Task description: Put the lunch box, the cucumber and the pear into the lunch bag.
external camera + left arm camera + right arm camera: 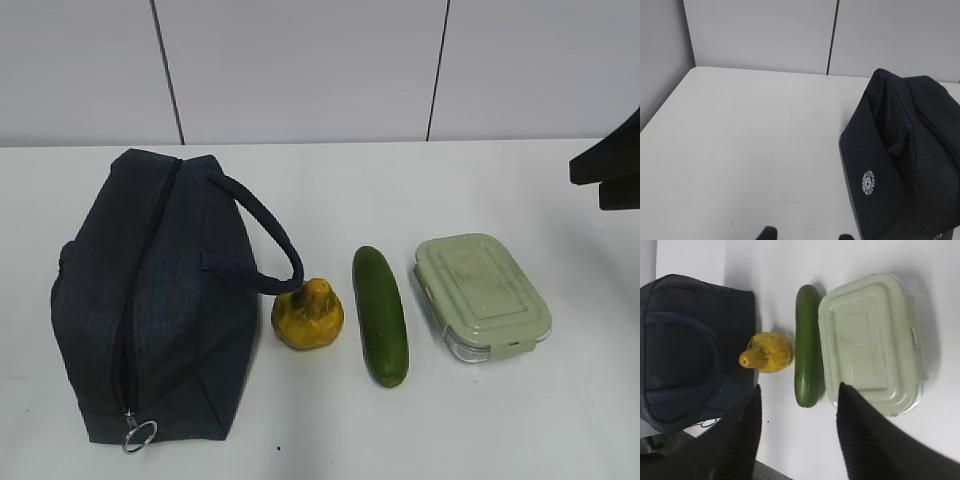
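The dark navy lunch bag (150,300) lies on the left of the white table with its top zipper shut and its ring pull (140,435) at the near end. To its right, in a row, lie the yellow pear (307,315), the dark green cucumber (380,315) and the lunch box (482,295) with its sage-green lid. My right gripper (799,389) hangs open above the table. The near end of the cucumber (807,345) shows between its fingers, with the pear (767,352) and lunch box (870,340) to either side. My left gripper (807,236) is open and empty, left of the bag (905,160).
A dark part of the right arm (608,165) shows at the upper right edge. Grey wall panels (300,70) stand behind the table's far edge. White tabletop (750,150) stretches to the left of the bag.
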You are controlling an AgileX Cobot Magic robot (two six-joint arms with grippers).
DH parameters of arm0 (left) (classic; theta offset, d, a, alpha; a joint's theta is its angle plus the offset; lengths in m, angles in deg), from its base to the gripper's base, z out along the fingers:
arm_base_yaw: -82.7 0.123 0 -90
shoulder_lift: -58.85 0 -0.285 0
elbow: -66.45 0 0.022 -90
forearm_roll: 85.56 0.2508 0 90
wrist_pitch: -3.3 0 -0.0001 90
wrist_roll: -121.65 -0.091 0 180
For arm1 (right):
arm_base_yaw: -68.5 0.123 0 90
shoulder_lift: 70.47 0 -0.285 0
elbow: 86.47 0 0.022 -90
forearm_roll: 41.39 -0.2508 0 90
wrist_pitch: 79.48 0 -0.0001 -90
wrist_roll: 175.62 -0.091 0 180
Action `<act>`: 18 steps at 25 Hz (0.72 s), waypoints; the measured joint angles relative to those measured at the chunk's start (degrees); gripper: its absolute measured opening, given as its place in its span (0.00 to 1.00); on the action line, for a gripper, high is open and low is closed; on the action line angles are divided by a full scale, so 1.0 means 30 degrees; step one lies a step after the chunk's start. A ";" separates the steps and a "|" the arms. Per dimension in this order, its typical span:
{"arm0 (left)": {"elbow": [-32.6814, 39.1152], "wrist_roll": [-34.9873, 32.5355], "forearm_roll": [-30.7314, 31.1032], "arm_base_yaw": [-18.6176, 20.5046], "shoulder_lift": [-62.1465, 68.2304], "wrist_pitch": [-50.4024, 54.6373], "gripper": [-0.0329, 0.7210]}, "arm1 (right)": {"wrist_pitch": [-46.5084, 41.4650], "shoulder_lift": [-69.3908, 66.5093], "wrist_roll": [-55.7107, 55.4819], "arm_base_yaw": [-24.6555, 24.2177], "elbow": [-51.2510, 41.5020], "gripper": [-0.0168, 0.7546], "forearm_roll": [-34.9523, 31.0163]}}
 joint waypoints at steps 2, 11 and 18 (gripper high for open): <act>0.0000 0.0000 0.0000 0.0000 0.0000 0.0000 0.36 | -0.0254 -0.1193 0.0687 -0.0428 0.0000 0.52 -0.0226; 0.0000 0.0000 0.0000 0.0000 0.0000 0.0000 0.36 | -0.1081 -0.5683 0.3580 -0.0912 0.0156 0.52 -0.1403; 0.0000 0.0000 0.0000 0.0000 0.0000 0.0000 0.36 | -0.1081 -0.7662 0.4876 -0.0912 0.1284 0.52 -0.0432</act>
